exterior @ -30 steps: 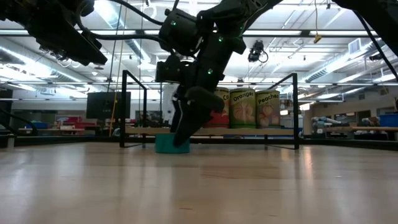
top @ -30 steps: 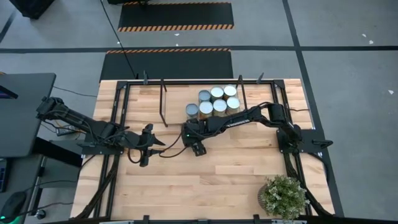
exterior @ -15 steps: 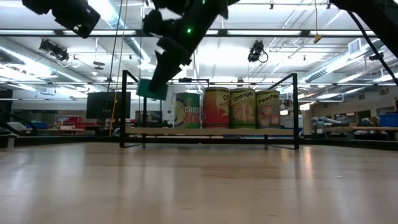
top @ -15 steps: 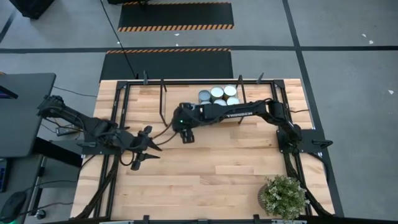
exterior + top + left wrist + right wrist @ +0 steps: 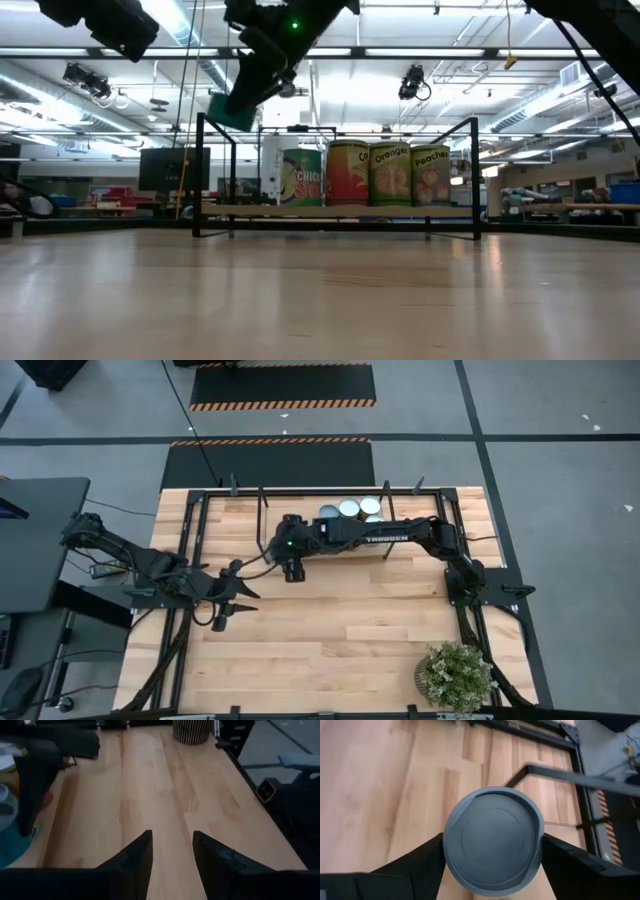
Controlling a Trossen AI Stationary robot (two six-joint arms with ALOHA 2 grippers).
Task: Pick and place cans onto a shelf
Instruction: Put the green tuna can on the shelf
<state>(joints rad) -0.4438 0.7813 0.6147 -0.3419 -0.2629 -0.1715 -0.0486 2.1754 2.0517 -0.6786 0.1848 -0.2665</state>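
Note:
My right gripper (image 5: 291,569) is shut on a bluish-grey can (image 5: 492,840), held high above the table in front of the shelf's left part; in the low view the can (image 5: 228,110) hangs tilted. The shelf (image 5: 340,211), a light-wood board in a black rod frame, stands at the far side. Several cans (image 5: 350,509) stand on it upright on their bases, labels showing in the low view (image 5: 391,173). My left gripper (image 5: 172,855) is open and empty above the table's left part (image 5: 232,603). My right gripper pinches the can's side wall (image 5: 448,857) between its two fingers, one on each opposite side. The fingers (image 5: 420,862) come slanting down from above. The can's round end faces the wrist camera. The can is lifted clear of the table and tilted.
A potted plant (image 5: 457,675) stands at the table's near right corner. Black frame rods and upright posts (image 5: 198,175) run round the shelf and along the table's edges. Bare wood (image 5: 330,640) lies across the table's middle and near part.
My right gripper has lifted the can off the table, where it stood in front of the shelf, and carried it up and toward the table's left and far side. The can now hangs tilted, well above the shelf board's height.

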